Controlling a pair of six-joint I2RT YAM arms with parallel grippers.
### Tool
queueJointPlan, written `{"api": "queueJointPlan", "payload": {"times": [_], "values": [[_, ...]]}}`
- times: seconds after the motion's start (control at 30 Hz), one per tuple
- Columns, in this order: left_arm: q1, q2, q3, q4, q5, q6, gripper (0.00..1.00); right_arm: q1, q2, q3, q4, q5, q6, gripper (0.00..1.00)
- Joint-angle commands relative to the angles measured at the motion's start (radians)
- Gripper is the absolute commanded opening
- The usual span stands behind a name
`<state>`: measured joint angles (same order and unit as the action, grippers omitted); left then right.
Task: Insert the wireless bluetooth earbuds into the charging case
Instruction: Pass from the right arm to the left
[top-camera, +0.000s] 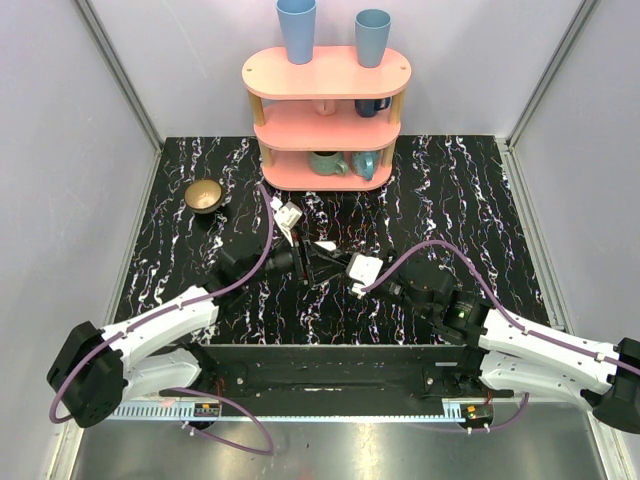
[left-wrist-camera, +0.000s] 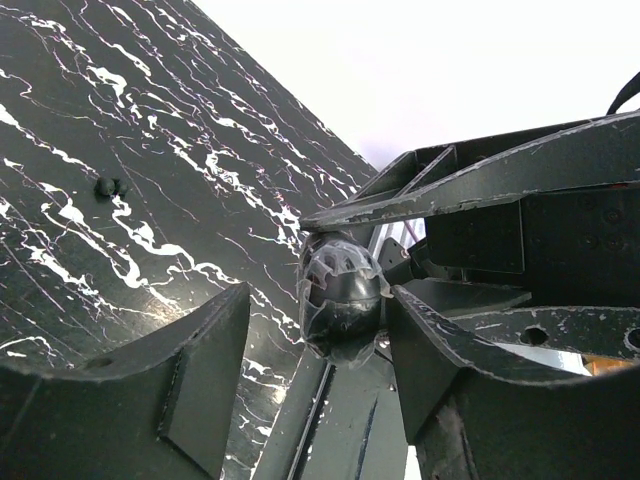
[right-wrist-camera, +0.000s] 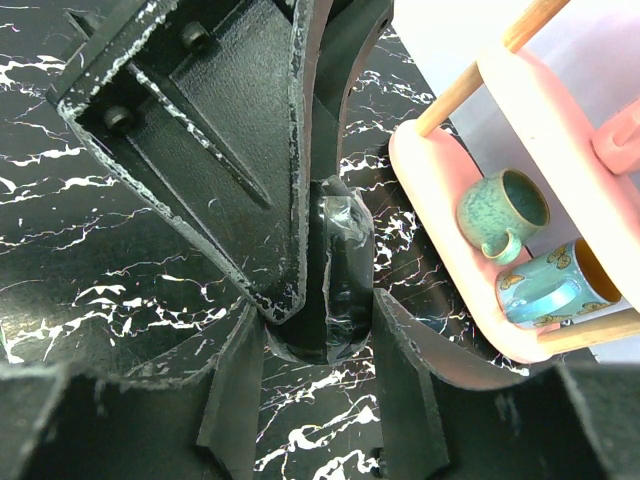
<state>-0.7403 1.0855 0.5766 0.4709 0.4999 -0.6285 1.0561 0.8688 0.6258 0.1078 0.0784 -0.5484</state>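
Both arms have their tips together over the middle of the black marble table (top-camera: 470, 200), a little in front of the pink three-tier shelf (top-camera: 326, 110). Between them is the charging case (left-wrist-camera: 340, 295), which from here looks like a glossy, dark, egg-shaped thing catching the light. The right fingers (right-wrist-camera: 400, 370) pinch it, one on each flank with the case wedged upright in the narrow gap. The left fingers (left-wrist-camera: 200, 370) are spread wider than the case. One of them sits right by it, and the other stands clear with table showing through the gap. The two pairs of fingers cross each other around the case, the left pair reaching in from the opposite side. I cannot tell whether the case's lid is up or shut, nor whether its underside touches the table. Off to the left, well apart from the arms, a small bronze bowl (top-camera: 204, 195) sits on the marble. On top of the shelf stand two blue cups (top-camera: 296, 28). A dark blue mug (top-camera: 372, 105) is on the middle tier. On the bottom tier a green mug (right-wrist-camera: 500, 210) sits next to a light blue mug (right-wrist-camera: 550, 290) with a butterfly print.
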Motion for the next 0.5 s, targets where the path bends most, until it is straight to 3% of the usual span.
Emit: {"api": "queueJointPlan", "payload": {"times": [0.0, 0.47], "values": [[-0.007, -0.041, 0.037, -0.006, -0.012, 0.029, 0.59, 0.007, -0.007, 0.008, 0.063, 0.024, 0.001, 0.08], [-0.007, -0.015, 0.045, 0.017, 0.015, 0.021, 0.38, 0.007, -0.007, 0.005, 0.059, -0.011, -0.007, 0.08]]}}
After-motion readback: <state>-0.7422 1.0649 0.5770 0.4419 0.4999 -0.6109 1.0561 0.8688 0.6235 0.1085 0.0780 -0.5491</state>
